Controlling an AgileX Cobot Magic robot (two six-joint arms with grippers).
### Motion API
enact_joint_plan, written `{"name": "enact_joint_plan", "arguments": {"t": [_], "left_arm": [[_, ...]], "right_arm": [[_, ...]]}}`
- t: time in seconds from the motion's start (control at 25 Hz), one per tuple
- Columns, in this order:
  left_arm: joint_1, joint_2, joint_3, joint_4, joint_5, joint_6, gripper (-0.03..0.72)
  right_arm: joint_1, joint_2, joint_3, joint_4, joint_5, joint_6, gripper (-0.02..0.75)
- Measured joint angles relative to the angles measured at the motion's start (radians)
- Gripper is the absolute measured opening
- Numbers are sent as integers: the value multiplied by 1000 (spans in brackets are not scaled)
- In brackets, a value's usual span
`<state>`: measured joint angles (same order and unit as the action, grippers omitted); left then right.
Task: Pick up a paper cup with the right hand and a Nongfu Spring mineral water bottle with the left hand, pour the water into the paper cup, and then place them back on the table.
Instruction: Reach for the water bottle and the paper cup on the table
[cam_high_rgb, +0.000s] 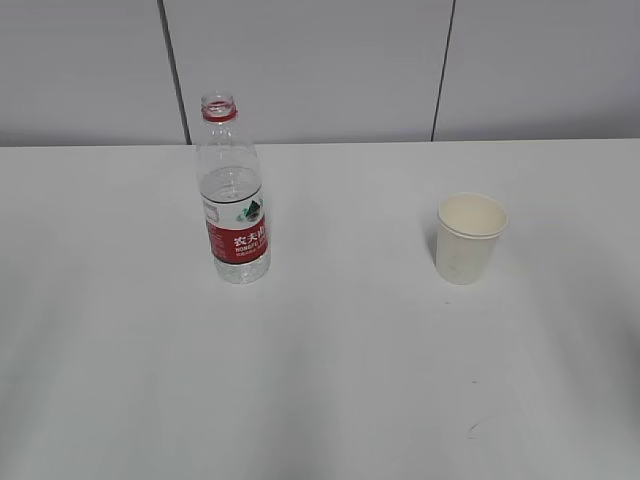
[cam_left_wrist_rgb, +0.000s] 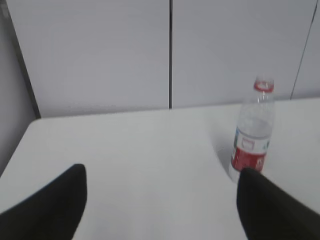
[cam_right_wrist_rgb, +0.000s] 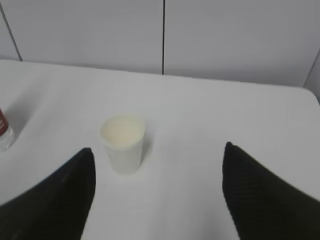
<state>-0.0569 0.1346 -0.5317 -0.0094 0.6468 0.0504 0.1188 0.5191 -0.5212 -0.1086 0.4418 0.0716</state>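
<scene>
Jaws of left hand (cam_left_wrist_rgb: 160, 200) spread wide, nothing between them; black fingers (cam_left_wrist_rgb: 50, 207) at the lower corners of the left wrist view. Jaws of right hand (cam_right_wrist_rgb: 157, 192) likewise wide apart and empty, fingers (cam_right_wrist_rgb: 265, 195) low in the right wrist view. Neither arm visible in the exterior view.

Paper cup (cam_high_rgb: 469, 238) upright on the table (cam_high_rgb: 330, 380), ahead of the right hand, left of centre between its fingers, untouched (interior pale, contents not discernible). Nongfu Spring mineral water bottle (cam_high_rgb: 232, 192) upright on the table, well apart from the cup and to its left, uncapped, red neck ring showing, label facing forward. Ahead of the left hand, just beyond its right-side finger. Grey panelled wall (cam_high_rgb: 320, 65) behind the table's far edge.
</scene>
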Motion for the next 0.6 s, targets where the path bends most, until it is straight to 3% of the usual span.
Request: {"name": "enact_joint_plan", "arguments": {"t": [0.24,0.6], "left_arm": [[0,318,0,-11,-362,41,562],[0,817,64,-21,-1014,-6,512]], "right_arm": [[0,248,0,-13,-391,0,590],[0,532,26,-13,-683,0,590]]}}
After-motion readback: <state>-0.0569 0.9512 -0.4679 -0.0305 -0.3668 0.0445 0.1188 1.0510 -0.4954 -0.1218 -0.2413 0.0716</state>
